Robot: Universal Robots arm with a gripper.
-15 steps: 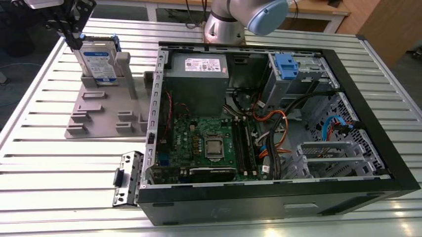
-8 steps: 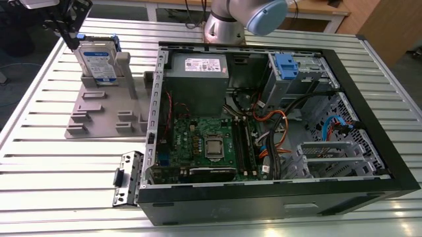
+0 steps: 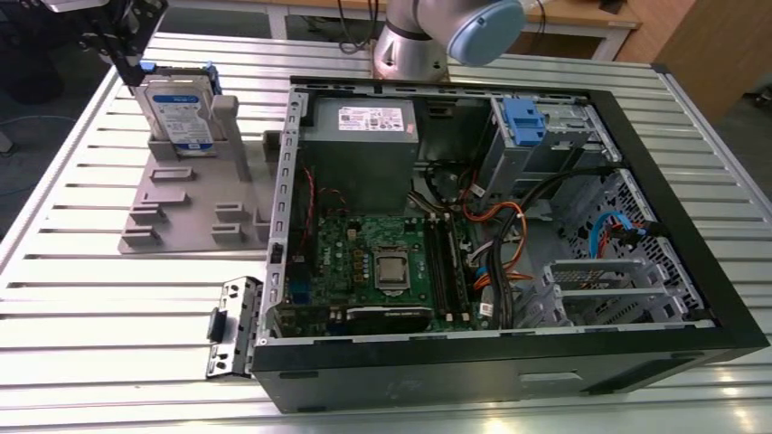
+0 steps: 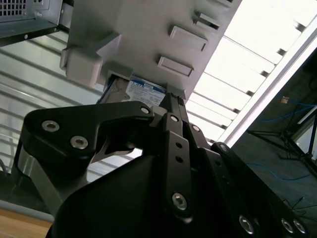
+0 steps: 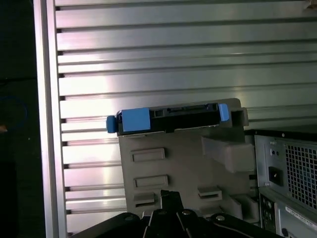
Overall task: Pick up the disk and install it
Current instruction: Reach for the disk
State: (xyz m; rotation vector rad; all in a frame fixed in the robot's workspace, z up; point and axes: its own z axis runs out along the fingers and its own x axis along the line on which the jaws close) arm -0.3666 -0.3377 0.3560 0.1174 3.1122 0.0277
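The disk stands on edge in a slot of a grey holder at the exterior view's upper left. It is silver with a white-and-blue label and a bright blue bracket. My black gripper hangs just above the disk's top, toward the exterior view's left, and holds nothing that I can see. In the first wrist view the disk appears edge-on, with its blue bracket at both ends. In the second wrist view its label peeks out from under the grey holder, beyond the gripper's black linkage.
An open black computer case lies on the slatted metal table. Inside it are a grey power supply, a green motherboard, loose cables and a grey drive cage with a blue latch. The arm's base stands behind the case.
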